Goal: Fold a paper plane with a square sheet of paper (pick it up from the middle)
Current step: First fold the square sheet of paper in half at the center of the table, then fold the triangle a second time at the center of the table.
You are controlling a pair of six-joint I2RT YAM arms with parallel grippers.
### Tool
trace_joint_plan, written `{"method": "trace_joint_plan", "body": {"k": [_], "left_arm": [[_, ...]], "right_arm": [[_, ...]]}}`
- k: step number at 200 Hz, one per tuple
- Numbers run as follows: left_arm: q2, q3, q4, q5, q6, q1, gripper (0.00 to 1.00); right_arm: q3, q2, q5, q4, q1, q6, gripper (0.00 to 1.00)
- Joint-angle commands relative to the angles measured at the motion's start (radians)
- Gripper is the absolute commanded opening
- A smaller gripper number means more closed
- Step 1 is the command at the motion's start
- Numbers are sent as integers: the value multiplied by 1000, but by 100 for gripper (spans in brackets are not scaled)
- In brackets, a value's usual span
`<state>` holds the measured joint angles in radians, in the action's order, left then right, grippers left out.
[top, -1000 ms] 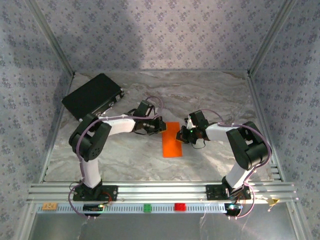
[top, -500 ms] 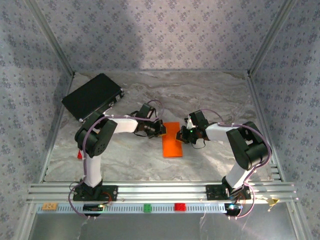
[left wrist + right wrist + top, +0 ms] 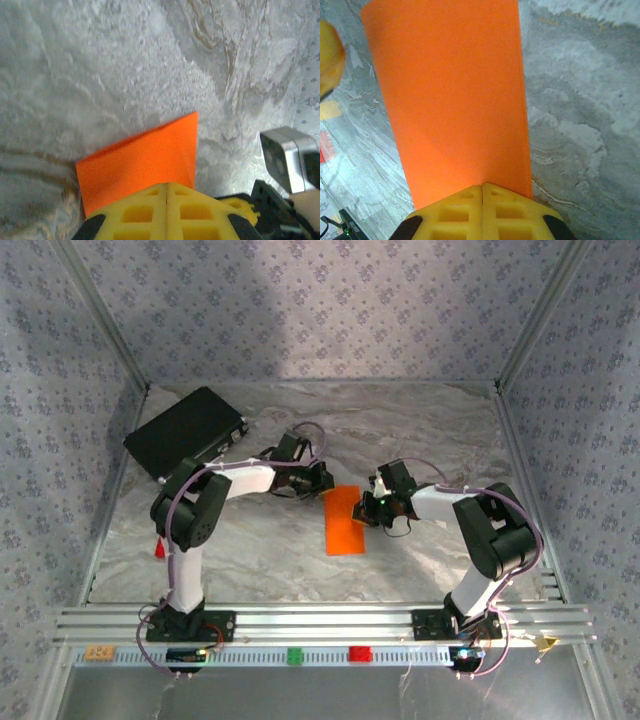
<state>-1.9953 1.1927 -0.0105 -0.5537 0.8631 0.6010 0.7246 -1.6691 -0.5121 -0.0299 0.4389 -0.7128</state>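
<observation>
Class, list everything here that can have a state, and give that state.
square sheet of paper, folded to a narrow strip.
left gripper, shut, tips at the paper's far corner.
right gripper, shut, tips at the paper's right edge.
black case, closed, lying flat.

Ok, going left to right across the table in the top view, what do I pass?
Black rectangular case → left gripper, shut, at the paper's far left corner → bright orange sheet of paper → right gripper, shut, at the paper's right edge.
</observation>
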Motion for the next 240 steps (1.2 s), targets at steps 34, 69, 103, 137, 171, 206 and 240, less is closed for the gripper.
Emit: {"method": "trace_joint_plan", "body": {"k": [34, 69, 103, 137, 171, 206, 240], "left_arm": [[-84, 58, 88, 20, -47, -7, 0], [-89, 39, 83, 31, -43, -13, 0], [-85, 16, 52, 22, -28, -13, 0], [-78, 2, 34, 11, -19, -13, 0], [-71, -2, 33, 8, -18, -13, 0], [-69, -2, 32, 3, -18, -13, 0], [-71, -2, 30, 0, -17, -13, 0]], "right_arm": [[-14, -25, 53, -99, -5, 19, 1], [7, 70, 11, -95, -3, -3, 13], [-13, 225, 56, -198, -8, -31, 30], [-110, 337, 38, -203, -8, -118, 37], [-178, 387, 12, -206, 9, -142, 41], [-217, 389, -24, -168, 17, -156, 43], [-218, 340, -62, -117, 26, -159, 42]]}}
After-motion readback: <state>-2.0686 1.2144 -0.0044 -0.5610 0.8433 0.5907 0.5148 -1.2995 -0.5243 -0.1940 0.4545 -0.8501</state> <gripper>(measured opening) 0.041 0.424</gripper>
